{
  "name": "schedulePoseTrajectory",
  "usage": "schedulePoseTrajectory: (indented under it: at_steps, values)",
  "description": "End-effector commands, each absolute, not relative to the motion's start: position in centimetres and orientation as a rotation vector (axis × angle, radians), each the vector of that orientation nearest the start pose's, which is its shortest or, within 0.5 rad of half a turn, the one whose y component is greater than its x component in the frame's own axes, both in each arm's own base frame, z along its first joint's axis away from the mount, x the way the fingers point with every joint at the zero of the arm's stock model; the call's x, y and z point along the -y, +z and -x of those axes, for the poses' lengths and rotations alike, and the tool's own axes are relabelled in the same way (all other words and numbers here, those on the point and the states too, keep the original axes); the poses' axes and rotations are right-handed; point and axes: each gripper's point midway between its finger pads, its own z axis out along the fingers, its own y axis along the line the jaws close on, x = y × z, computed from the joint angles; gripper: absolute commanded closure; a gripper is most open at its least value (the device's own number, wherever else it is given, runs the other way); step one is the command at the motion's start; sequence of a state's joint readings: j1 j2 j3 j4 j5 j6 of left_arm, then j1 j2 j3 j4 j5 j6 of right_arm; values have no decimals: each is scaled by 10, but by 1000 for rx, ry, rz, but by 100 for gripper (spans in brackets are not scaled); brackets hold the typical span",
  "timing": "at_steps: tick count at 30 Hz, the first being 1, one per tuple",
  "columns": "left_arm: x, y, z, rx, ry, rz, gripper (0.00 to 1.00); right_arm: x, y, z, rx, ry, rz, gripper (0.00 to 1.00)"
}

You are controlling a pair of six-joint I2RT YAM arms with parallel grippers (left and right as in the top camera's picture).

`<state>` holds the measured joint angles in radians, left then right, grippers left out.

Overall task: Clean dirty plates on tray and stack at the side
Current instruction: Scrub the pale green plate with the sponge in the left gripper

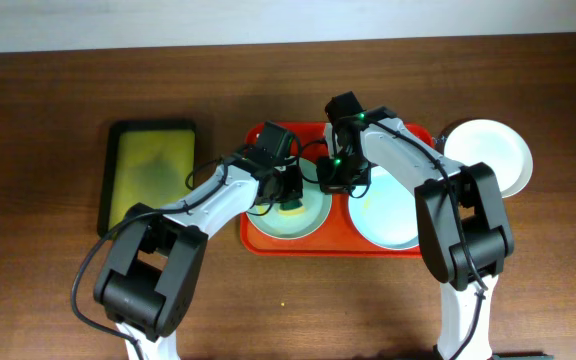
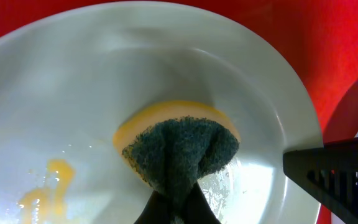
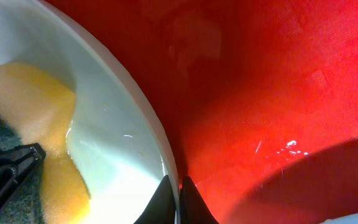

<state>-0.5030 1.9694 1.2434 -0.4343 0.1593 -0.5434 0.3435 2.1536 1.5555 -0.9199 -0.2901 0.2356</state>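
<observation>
The pale mint green plate (image 1: pixel 306 222) lies in the left half of the red tray (image 1: pixel 251 135). My left gripper (image 1: pixel 290 198) is shut on a yellow sponge with a dark green scouring side (image 2: pixel 179 146) and presses it onto this plate (image 2: pixel 73 93). A yellowish smear (image 2: pixel 48 180) lies left of the sponge. My right gripper (image 3: pixel 178 199) is shut on the right rim of the mint plate (image 3: pixel 110 149), which sits between its fingers. The pale blue plate (image 1: pixel 388 215) lies in the tray's right half. The white plate (image 1: pixel 488 155) sits on the table right of the tray.
A smaller black-rimmed yellow-green tray (image 1: pixel 151 170) lies on the wooden table left of the red tray. The two arms meet closely over the red tray's middle. The bare red tray floor (image 3: pixel 260 93) shows beside the plate rim.
</observation>
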Motion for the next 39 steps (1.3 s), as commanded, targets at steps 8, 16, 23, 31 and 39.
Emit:
schedulePoseTrajectory:
  at_steps: [8,16,23,31,39]
  values:
    - [248,-4,-373,-2813,-396,-27,100,-182,-1,-371,-3155,443,163,96]
    - [189,-31,-378,-2804,57,46,100,-182,-1,-371,-3155,442,163,96]
    - [116,23,-392,-2672,367,184,100,-181,-1,-371,-3155,437,163,96]
    - [213,28,-349,-2922,-418,-8,100,-181,-1,-372,-3155,437,163,96]
    - [156,-14,-343,-2862,-1,41,100,-181,-1,-371,-3155,437,164,96]
